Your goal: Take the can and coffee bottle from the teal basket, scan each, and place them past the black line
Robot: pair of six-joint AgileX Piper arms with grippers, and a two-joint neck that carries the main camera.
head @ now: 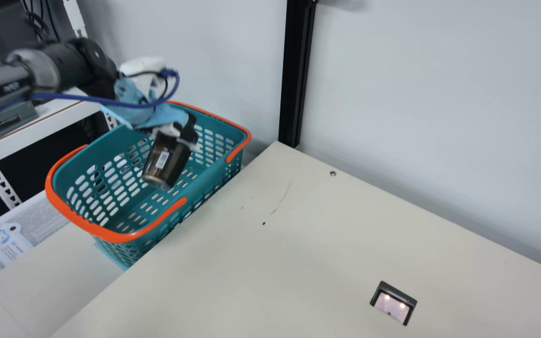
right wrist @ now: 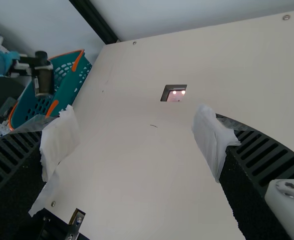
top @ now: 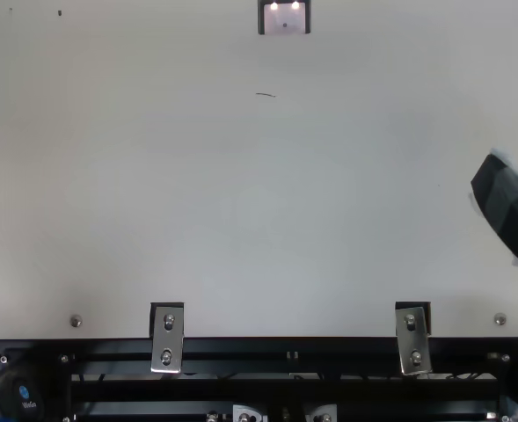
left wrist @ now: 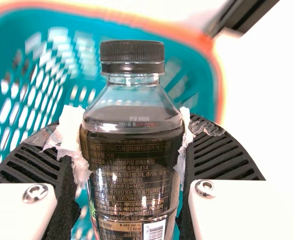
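Left wrist view: your left tool (left wrist: pixel 131 122) was pinching the coffee bottle (left wrist: pixel 132 170) around its body, one finger on either side. Your right tool (right wrist: pixel 137 131) was spread, with nothing between its fingers. Over the teal basket's (head: pixel 111 235) opening, the bottle hung tilted, cap end up. You had the pick made, by my judgement; its scan and its placing past the black line were left. How far you had got with the can could not be told.

Nearest on the cream tabletop (head: pixel 251 263), two metal brackets (top: pixel 167 338) (top: pixel 412 338) sat at the near edge. Farther across, the scanner (head: pixel 394 303) was lit, set in from the far edge. Beside the left edge stood the basket, reaching toward the far left corner. Beyond that corner rose a black post (head: pixel 295 70) against the pale wall (head: pixel 416 94), with white shelving (head: pixel 40 136) behind the basket.
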